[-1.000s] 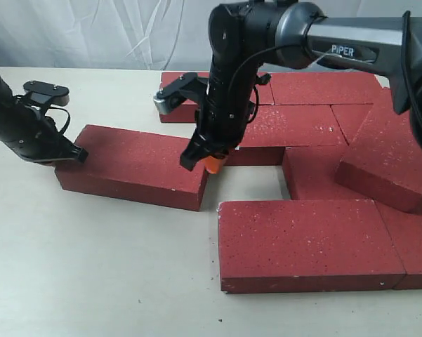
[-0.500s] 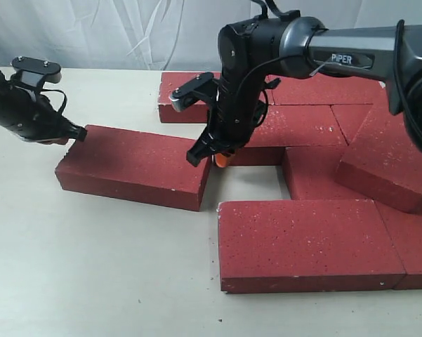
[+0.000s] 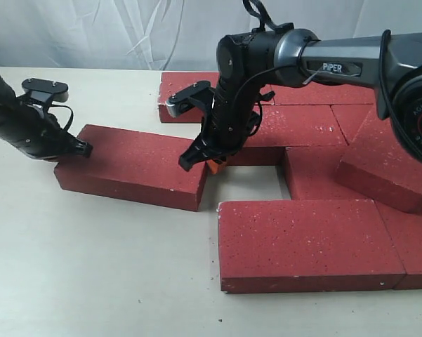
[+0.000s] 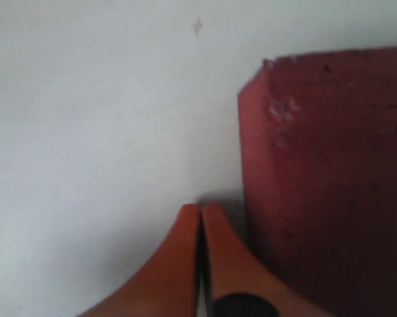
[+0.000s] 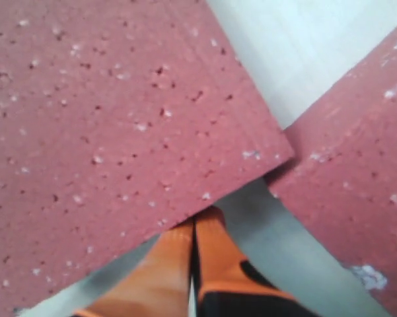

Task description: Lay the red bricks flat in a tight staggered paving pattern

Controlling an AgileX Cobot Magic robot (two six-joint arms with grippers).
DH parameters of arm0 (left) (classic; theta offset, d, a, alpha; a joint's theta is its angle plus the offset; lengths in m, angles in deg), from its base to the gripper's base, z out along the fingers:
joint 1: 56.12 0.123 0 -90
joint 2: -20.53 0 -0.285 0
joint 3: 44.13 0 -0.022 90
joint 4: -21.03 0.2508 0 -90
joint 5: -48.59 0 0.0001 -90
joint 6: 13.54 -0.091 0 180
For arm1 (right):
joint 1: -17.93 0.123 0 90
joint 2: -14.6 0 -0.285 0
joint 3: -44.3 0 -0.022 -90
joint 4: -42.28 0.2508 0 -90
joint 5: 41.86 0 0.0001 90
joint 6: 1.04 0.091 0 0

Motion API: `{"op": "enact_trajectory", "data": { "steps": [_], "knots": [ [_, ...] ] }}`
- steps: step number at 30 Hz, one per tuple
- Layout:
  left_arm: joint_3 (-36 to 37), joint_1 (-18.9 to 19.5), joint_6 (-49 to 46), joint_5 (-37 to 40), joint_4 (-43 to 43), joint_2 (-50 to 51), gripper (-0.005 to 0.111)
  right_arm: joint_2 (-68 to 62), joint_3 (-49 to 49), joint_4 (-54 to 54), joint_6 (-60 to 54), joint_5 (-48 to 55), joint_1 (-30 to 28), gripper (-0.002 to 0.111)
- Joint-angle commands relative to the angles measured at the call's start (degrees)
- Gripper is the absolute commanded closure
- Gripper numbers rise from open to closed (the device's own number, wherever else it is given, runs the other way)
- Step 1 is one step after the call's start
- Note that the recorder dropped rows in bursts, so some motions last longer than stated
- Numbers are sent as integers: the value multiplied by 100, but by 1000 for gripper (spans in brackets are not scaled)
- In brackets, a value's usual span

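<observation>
Pale table point(image 3: 91, 281) holds a loose brick point(image 3: 133, 165); left gripper point(image 3: 83, 149) and right gripper point(image 3: 211, 166), both pinched closed, flank its ends. I'd swing its left end toward the front, getting it square.

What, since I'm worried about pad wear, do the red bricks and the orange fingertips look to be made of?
The red bricks look like concrete or fired-clay pavers: rough matte faces, pitted, with white specks. The orange fingertips are probably rubber or soft plastic: smooth and evenly coloured, though the close view is too blurred to be sure.
</observation>
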Motion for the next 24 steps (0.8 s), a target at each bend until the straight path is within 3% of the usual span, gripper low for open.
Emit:
{"op": "enact_trajectory", "data": {
  "steps": [1,12,24],
  "knots": [
    [-10,-35,-234,419,-50,-48,107,24,-2,86,-63,-49,-10,109],
    [-10,-35,-372,1497,-30,-443,107,188,9,-12,-63,386,-10,109],
    [390,-35,-884,1737,-205,-443,107,188,9,-493,-63,175,-10,109]
  ]
}}
